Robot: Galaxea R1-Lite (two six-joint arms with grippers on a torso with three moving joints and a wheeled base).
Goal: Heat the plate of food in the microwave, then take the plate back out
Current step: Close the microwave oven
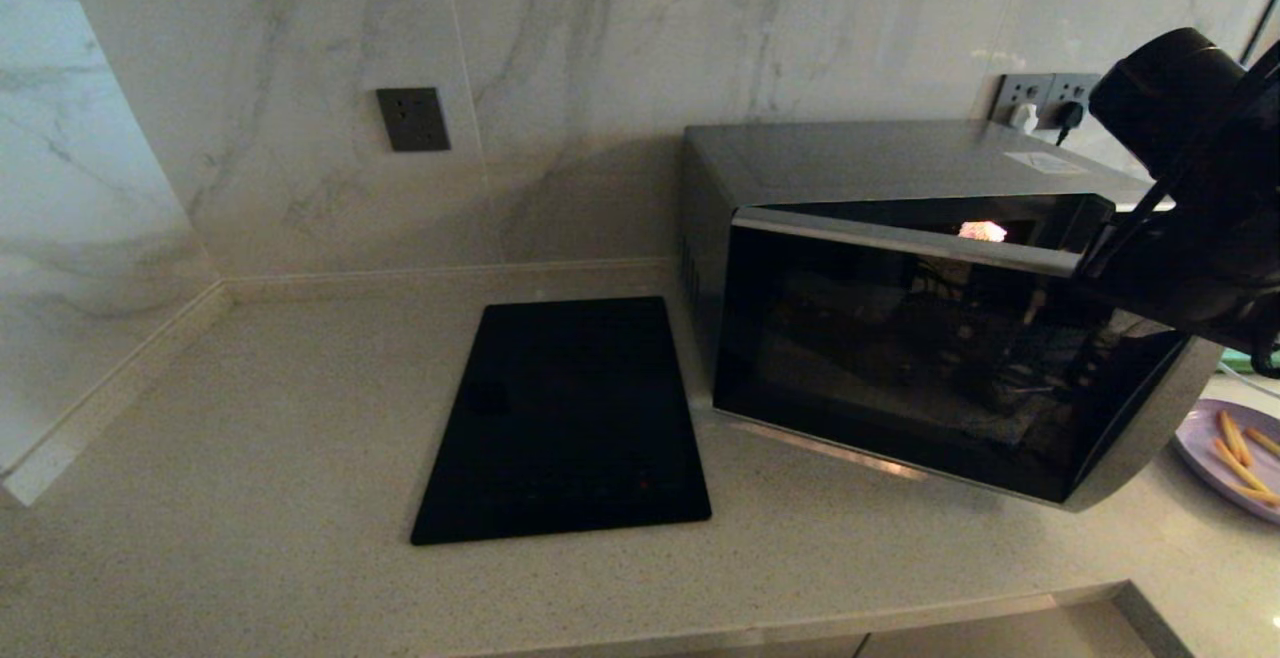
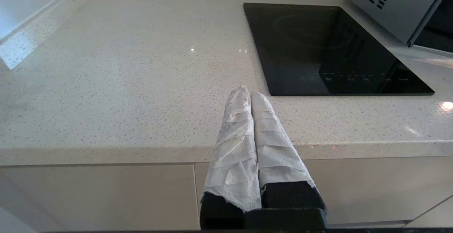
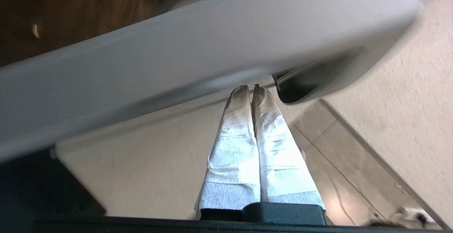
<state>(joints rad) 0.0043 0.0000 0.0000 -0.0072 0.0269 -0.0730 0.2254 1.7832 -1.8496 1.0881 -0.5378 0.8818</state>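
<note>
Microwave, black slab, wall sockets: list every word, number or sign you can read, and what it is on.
None can be read.
White sticker on the microwave top: print too small to read.
Pale marks along the black slab front edge: too faint to read.
Wall sockets: no lettering visible.

A speckled beige counter (image 1: 300, 418) met white marble walls (image 1: 600, 58); a grey socket (image 1: 412, 119) sat far left.

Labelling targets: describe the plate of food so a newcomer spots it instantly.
Find the microwave, its door tilted partly open, on the pale counter. The plate of food sits on the counter just past its right end, at the head view's edge. It alone is pale lilac, bearing thin orange sticks.
</note>
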